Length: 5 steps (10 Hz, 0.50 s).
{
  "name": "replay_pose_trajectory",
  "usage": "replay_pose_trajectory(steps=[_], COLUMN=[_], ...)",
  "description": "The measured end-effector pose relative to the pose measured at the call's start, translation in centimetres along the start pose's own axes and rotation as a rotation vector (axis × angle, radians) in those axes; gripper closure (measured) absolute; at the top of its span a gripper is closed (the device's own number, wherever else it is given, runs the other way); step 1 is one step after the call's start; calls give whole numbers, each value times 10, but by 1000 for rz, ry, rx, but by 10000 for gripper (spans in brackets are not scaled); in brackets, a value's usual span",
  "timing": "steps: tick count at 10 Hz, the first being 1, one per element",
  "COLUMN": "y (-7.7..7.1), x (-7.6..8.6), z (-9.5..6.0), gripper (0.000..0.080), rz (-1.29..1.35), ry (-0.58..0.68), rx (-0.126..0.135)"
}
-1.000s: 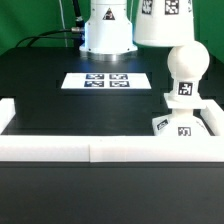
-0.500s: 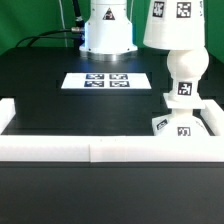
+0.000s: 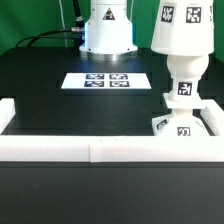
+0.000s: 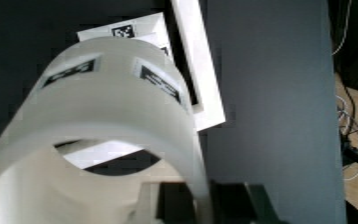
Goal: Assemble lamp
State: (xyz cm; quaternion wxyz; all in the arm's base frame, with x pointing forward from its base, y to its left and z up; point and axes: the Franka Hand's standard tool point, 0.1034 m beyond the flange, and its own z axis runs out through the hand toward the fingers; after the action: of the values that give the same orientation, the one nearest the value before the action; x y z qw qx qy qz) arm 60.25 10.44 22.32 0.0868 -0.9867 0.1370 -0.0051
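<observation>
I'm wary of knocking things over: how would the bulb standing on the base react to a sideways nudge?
The bulb looks top-heavy, a round head on a narrower neck, so it would probably tip rather than slide. It appears rigid, matte plastic, unlikely to flex. The shade coming down over it could easily deliver that nudge.

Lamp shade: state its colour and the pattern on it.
The shade is matte white with black-and-white square markers, clearest in the exterior view.

Shade [image 3: 183, 32] just above bulb [image 3: 184, 72]; no top access.
</observation>
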Motion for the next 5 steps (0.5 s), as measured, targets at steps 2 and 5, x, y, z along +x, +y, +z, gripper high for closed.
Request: replay_pose_trajectory(steps=[2, 5], y=[-3, 0], x=[-2, -1], z=[12, 31], gripper=[754, 754], rz=[-5, -4], ry=[-7, -12], rx=[-6, -17])
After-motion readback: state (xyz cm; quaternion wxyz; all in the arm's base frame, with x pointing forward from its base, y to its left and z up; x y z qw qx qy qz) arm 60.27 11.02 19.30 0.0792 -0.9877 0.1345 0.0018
